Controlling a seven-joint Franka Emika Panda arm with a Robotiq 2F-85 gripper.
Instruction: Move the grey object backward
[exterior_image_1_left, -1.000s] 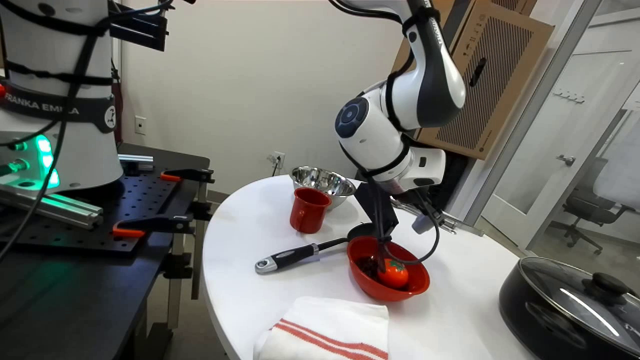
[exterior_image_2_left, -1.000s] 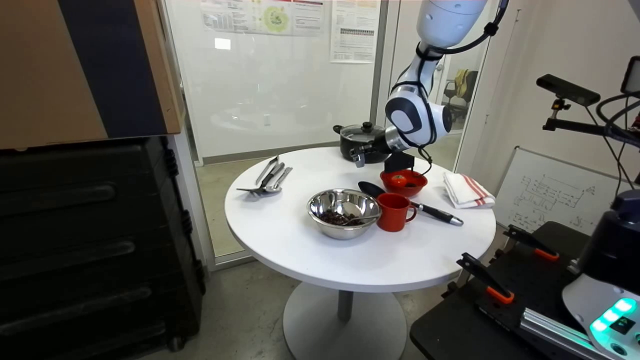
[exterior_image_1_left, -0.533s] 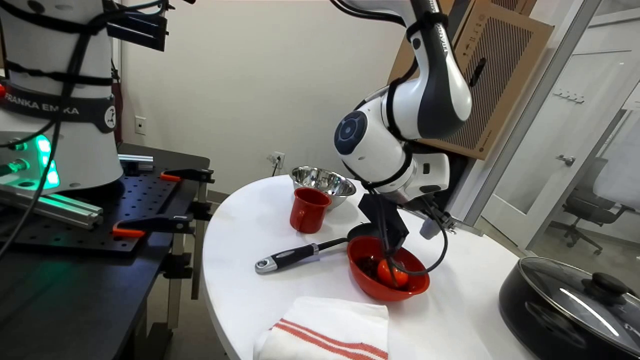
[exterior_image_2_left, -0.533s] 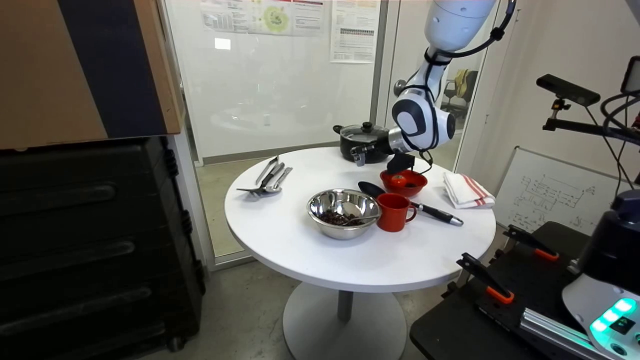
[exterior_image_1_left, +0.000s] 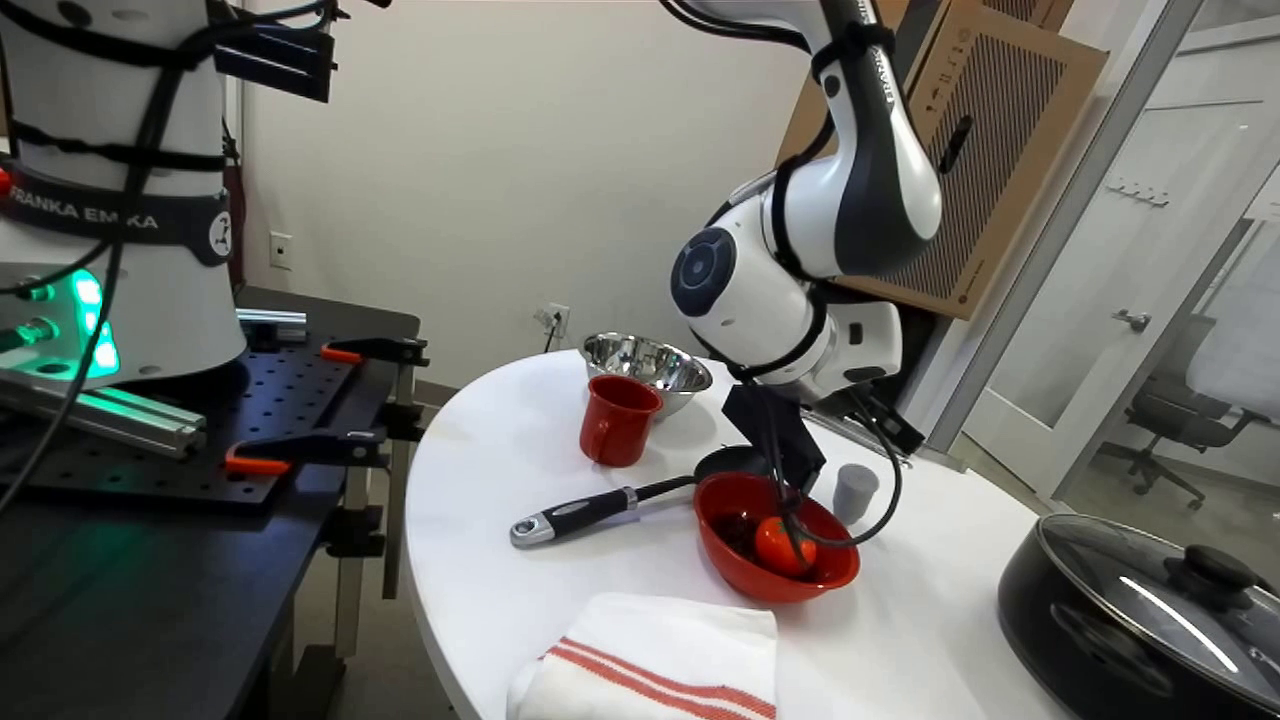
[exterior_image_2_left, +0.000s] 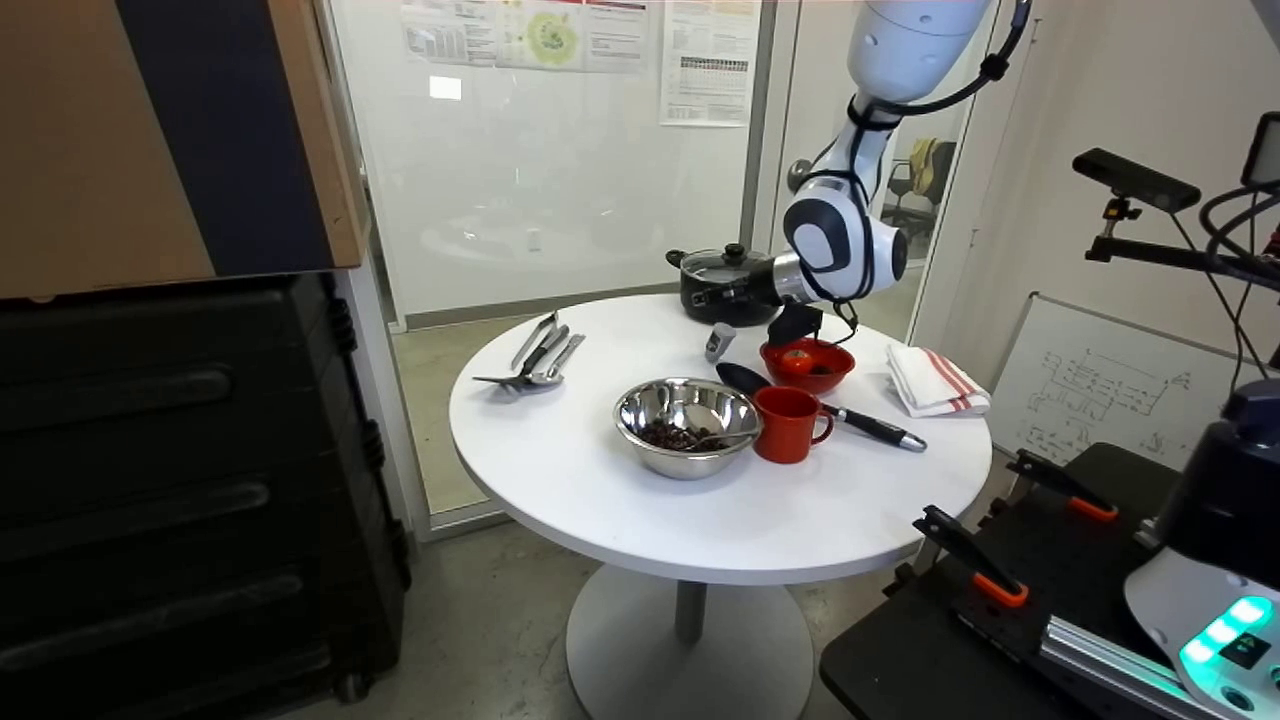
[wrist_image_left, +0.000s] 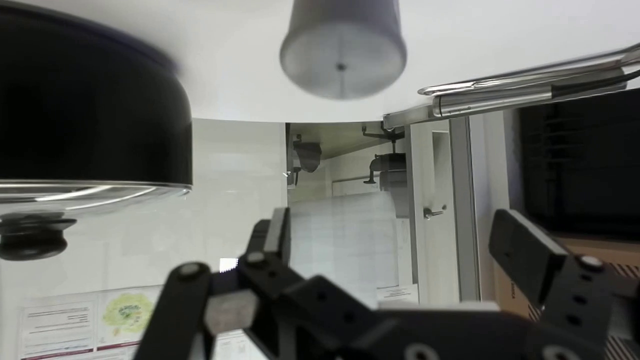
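Observation:
The grey object (exterior_image_2_left: 720, 342) is a small cup-like piece with a narrower base, apart from my fingers. In an exterior view it leans just below the gripper (exterior_image_2_left: 706, 296), beside the red bowl; in an exterior view the grey object (exterior_image_1_left: 855, 493) shows behind that bowl's rim. I cannot tell whether it rests fully on the table. The wrist view shows the grey object (wrist_image_left: 345, 50) blurred at the top, its round end facing the camera. There my gripper (wrist_image_left: 395, 240) stands open, fingers wide apart with nothing between them.
A black lidded pot (wrist_image_left: 95, 110) stands close to the gripper. The red bowl (exterior_image_1_left: 745, 578) holds a tomato. A black long-handled utensil (exterior_image_1_left: 580, 513), red cup (exterior_image_2_left: 785, 430), metal bowl (exterior_image_2_left: 665, 465), striped towel (exterior_image_1_left: 680, 650) and several metal tools (exterior_image_2_left: 545, 355) share the round table.
The gripper has opened and let go of the grey object, which was between its fingers and now sits lower, apart from them. Earlier the arm shifted slightly; it has barely moved since.

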